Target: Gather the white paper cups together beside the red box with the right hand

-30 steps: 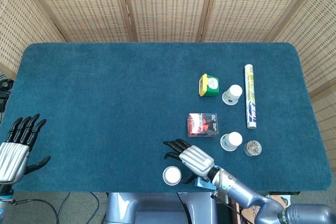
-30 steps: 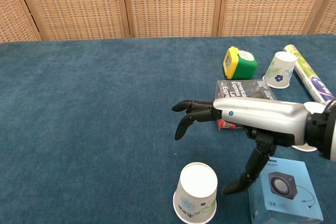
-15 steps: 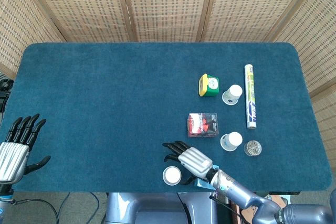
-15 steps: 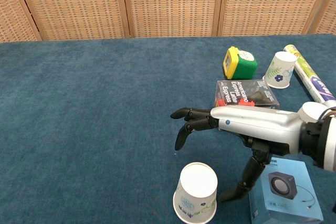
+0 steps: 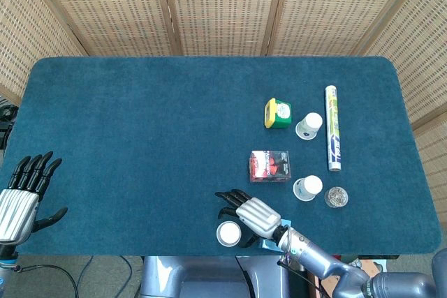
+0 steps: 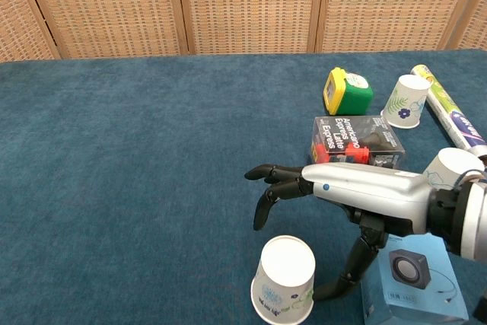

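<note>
Here your right hand [image 6: 335, 188] hovers spread and empty over the near cup [image 6: 284, 279], thumb low beside it, poised to grasp; red box [image 6: 356, 141] lies beyond, two cups [image 5: 308, 188] near it.
</note>
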`<state>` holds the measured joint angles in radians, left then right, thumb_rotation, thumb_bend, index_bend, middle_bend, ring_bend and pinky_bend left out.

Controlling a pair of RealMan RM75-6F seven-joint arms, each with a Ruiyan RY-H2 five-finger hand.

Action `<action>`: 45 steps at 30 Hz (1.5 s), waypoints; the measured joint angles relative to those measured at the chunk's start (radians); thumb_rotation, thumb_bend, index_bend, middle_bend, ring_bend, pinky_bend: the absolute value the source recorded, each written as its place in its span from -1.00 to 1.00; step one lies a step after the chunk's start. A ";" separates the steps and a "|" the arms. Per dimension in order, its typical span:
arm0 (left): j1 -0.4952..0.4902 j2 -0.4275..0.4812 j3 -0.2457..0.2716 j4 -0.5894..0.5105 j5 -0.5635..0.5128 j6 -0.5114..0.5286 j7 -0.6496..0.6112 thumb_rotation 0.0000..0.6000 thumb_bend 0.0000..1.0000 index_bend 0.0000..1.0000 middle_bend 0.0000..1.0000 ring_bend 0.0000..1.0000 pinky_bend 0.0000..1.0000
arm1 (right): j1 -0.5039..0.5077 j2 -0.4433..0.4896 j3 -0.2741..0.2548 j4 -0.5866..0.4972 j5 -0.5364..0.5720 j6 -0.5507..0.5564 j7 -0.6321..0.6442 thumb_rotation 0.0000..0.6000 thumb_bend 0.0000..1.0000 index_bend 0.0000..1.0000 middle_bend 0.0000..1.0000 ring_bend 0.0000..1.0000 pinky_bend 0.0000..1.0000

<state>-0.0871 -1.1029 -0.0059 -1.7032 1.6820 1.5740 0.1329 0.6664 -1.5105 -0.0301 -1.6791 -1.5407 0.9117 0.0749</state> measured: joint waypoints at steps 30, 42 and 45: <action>-0.001 0.001 0.000 0.002 -0.001 0.000 -0.007 1.00 -0.64 -1.00 -1.00 -1.00 -1.00 | -0.007 -0.053 0.005 0.030 0.003 0.013 -0.013 1.00 -0.76 0.01 -1.00 -1.00 -1.00; 0.001 0.003 0.000 0.002 -0.002 0.003 -0.010 1.00 -0.64 -1.00 -1.00 -1.00 -1.00 | 0.013 -0.027 0.040 -0.028 0.025 0.002 -0.092 1.00 -0.76 0.01 -1.00 -1.00 -1.00; 0.001 0.003 0.000 0.002 0.000 0.005 -0.011 1.00 -0.64 -1.00 -1.00 -1.00 -1.00 | 0.022 -0.009 0.064 -0.050 0.041 0.002 -0.126 1.00 -0.76 0.01 -1.00 -1.00 -1.00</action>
<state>-0.0858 -1.0998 -0.0061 -1.7015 1.6819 1.5793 0.1216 0.6880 -1.5199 0.0340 -1.7293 -1.4993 0.9135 -0.0509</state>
